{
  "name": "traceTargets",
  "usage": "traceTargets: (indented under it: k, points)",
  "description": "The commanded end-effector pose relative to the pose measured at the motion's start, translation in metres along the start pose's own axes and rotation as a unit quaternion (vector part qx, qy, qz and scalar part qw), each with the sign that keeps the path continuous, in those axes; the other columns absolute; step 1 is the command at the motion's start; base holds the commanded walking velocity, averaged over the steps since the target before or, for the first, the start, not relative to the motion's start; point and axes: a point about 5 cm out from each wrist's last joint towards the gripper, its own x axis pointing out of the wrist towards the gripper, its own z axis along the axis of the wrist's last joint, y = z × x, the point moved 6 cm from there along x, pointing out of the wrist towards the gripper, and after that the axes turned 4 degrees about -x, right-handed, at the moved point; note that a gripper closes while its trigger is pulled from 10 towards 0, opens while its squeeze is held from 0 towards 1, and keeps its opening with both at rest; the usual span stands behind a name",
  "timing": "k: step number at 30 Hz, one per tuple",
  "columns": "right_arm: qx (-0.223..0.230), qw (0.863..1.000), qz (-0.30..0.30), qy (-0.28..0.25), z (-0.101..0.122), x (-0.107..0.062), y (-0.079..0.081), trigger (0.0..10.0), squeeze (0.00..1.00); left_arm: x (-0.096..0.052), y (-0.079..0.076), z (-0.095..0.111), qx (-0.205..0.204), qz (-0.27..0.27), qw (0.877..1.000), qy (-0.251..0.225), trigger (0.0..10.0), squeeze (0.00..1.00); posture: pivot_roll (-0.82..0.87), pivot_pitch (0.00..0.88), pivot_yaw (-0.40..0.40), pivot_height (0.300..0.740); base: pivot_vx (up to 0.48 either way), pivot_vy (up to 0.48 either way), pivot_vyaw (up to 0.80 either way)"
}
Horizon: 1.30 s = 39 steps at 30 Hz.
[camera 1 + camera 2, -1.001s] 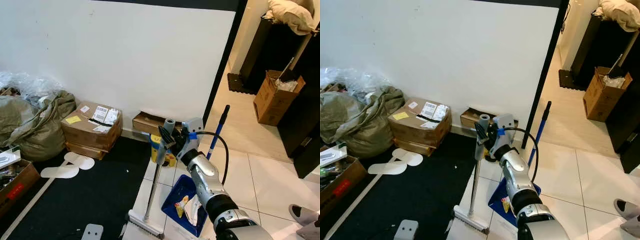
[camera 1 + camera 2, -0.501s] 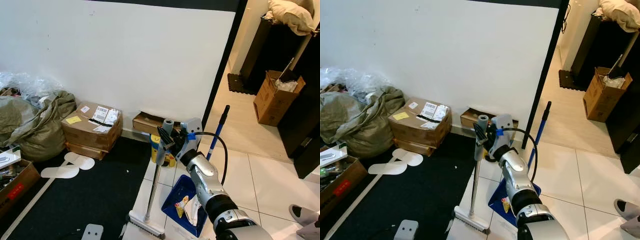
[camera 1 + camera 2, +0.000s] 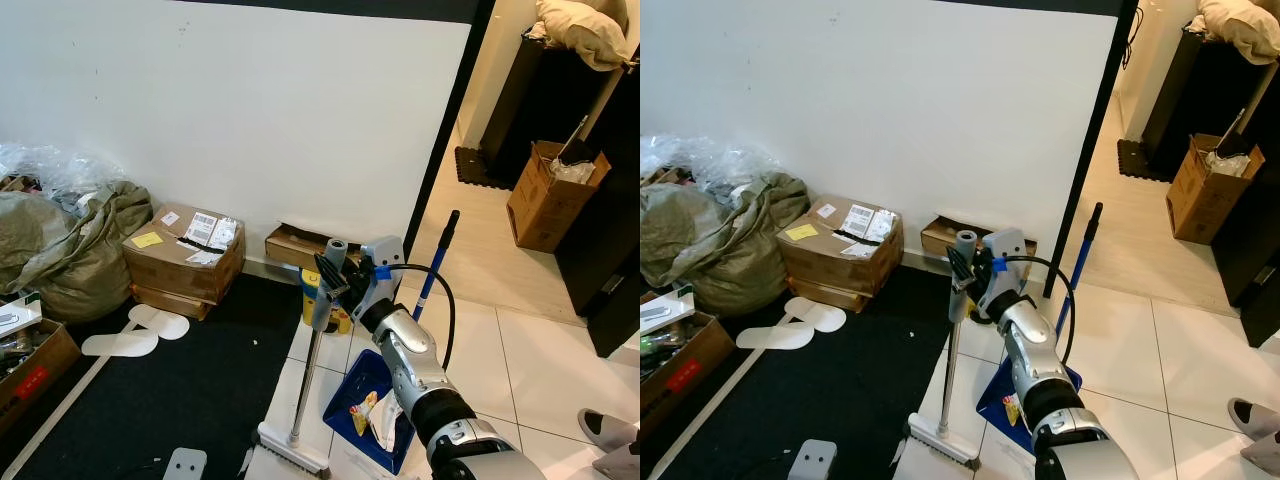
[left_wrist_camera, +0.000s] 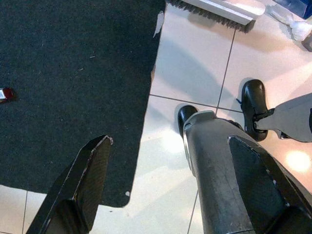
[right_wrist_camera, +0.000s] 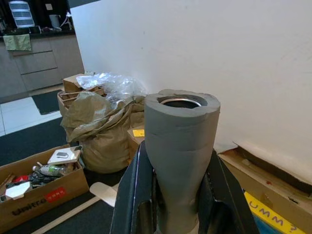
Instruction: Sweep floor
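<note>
The right gripper has its two black fingers closed on the grey foam grip at the top of the broom handle, one finger on each side of the grip. The handle stands nearly upright, leaning slightly, and runs down to the broom head, which rests on the white tile floor just beside the edge of the black mat. The silver right arm reaches forward from the lower right, with a black cable looping over its wrist. Immediately to the right of the broom head lies a blue dustpan holding crumpled wrappers, its blue handle rising at a slant toward the black door frame. A yellow container stands on the floor behind the gripper. The left gripper hangs low and idle, fingers spread wide and holding nothing, above the boundary between mat and tile; the robot's black feet are visible beneath it, and the broom head is visible farther along the tile. Against the white wall sit a taped cardboard box, a low open box, and a grey-green sack with clear plastic behind it. A pair of white slippers lies on the mat.
</note>
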Motion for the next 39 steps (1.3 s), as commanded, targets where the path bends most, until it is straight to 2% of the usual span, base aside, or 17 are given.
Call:
traceTargets:
  k: [1,39]
  points:
    - [-0.005,1.000,0.001,-0.015,0.0080,0.0017,-0.0006,10.0,0.00,-0.0003,-0.0037,-0.0040,0.005,-0.006,1.000,0.007,10.0,0.00,-0.06,0.000,-0.071,0.740,0.000,0.000,0.00]
    - [-0.005,1.000,0.009,-0.008,0.0041,0.0005,0.0030,10.0,0.00,-0.0004,-0.0045,-0.0045,0.004,-0.007,1.000,0.008,10.0,0.00,-0.06,0.000,-0.077,0.740,0.000,0.000,0.00]
